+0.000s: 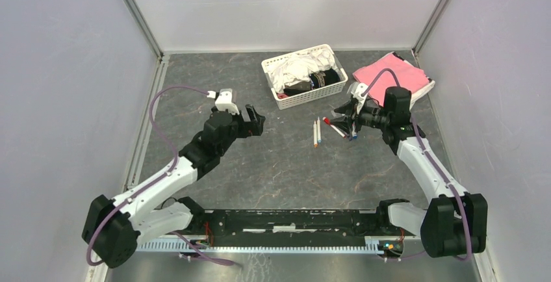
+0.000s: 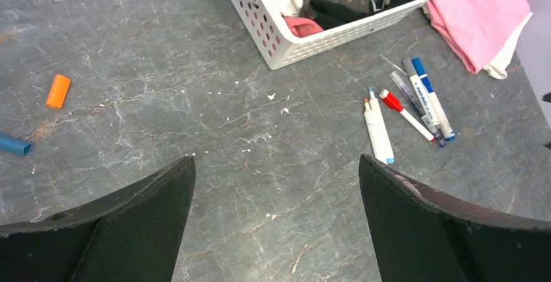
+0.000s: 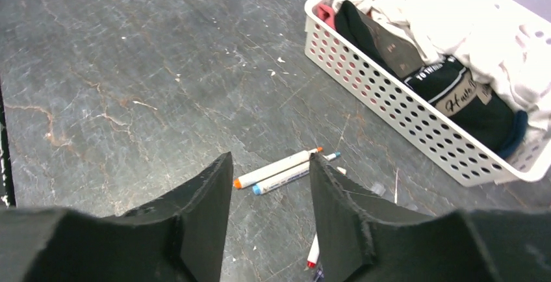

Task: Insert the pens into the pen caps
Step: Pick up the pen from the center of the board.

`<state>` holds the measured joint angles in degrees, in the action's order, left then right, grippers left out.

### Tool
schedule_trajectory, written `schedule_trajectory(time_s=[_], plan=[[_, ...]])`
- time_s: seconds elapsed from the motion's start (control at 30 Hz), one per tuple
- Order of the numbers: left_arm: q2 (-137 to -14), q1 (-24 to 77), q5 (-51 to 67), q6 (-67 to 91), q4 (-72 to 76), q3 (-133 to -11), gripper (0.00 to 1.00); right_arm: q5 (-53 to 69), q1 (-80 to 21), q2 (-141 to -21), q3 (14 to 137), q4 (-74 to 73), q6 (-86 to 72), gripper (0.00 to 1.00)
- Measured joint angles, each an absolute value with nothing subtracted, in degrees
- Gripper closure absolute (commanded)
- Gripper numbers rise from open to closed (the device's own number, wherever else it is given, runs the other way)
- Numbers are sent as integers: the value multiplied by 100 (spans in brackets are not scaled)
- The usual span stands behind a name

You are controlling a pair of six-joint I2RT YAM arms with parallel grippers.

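- The right gripper [image 3: 271,162] has two black fingers [image 3: 195,230] right up close to its own camera. They stand apart with nothing between them, so it holds nothing.
- Down below the gap, two white pens lie side by side on the grey table [image 3: 130,67]. One is the orange-tipped pen [image 3: 278,166] and the other is the blue-tipped pen [image 3: 282,179]. Neither has a cap on.
- The white basket [image 3: 390,106] sits just past these pens. It is full of white and dark clothes.
- The left gripper [image 2: 276,160] is spread wide and is empty too. It hangs over a bare bit of table, well apart from the pens.
- The orange cap [image 2: 58,91] lies on its own on the table, off to the left in the left wrist view. The blue cap [image 2: 14,144] lies near it, at the edge of that view. Both caps are far from the pens.
- More pens lie in a little bunch near the basket. The red-capped pen [image 2: 406,114] is just beside the two bare-tipped ones. The blue-capped pen [image 2: 434,103] lies a bit further right, touching other slim pens.
- The pink cloth [image 2: 481,15] lies folded beside the basket, near the far right corner.
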<state>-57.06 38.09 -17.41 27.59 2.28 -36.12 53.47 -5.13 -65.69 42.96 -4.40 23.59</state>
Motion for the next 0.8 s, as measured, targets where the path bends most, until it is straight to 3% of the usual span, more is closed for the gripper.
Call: schedule_trajectory(time_s=[0.33,0.8], plan=[[-6447,3157,-434,2998,327,-3677,0,5610,-692,-6901,4060,-93,2171,44],[-5760,3083,-237,2934,-410,-4206,0,3924,-1940,-7240,4119,-239,2073,44]])
